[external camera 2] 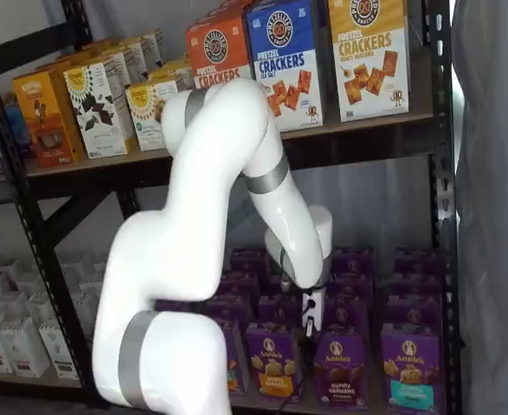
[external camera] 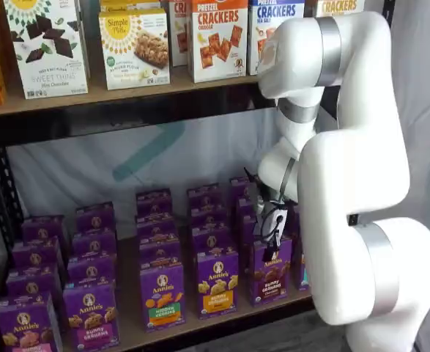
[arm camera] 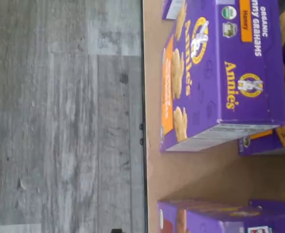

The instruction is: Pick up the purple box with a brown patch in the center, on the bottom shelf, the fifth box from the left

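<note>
Grey plank flooring (arm camera: pixel 59 121) below the rack, seen from the wrist view running along the front edge of the bottom shelf (arm camera: pixel 181 174). Packed with purple cartons in rows from front edge to back.

Approach step, by the look of it: nothing gripped yet. Gripper (external camera 2: pixel 308 333) hangs low over the front row, towards the board's right end, just above and slightly left of the purple box (external camera 2: pixel 340 367) in a shelf view. Appears right over that box's top (external camera: pixel 267 273) in a shelf view too. Fingers seen only as a dark stub, side-on; cannot tell whether spread or pressed together.

Purple box stands upright at the front edge, brown cookies facing outward. Flanked on the left by an orange-label carton (external camera: pixel 217 282) and on the right by a teal-label carton (external camera 2: pixel 407 367), each just beside it, with further purple cartons close behind.

Next move probably calls for shifting a little towards the right end, centring over the brown-cookie carton, then descending with fingers apart and straddling its top.

Little side room: narrow gaps to both neighbours, so risk of nudging them. Open space only forward, past the front edge, and upward, beneath the upper board (external camera: pixel 127 110). Best withdrawal likely up a little, then out over the front edge.
</note>
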Robot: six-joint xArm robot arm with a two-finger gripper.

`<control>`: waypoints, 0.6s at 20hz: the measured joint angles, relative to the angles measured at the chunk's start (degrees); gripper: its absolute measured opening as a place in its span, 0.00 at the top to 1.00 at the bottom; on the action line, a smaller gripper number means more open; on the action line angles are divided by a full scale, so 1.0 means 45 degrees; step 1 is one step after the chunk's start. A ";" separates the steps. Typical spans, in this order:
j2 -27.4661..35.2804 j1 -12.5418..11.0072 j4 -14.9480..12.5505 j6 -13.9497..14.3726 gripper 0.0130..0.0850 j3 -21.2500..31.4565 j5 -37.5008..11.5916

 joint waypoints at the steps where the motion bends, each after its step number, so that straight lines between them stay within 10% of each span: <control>1: 0.0080 -0.0011 -0.0001 -0.0009 0.00 -0.0097 -0.0034; 12: 0.1011 0.0005 -0.1941 0.1696 0.00 -0.0809 -0.0790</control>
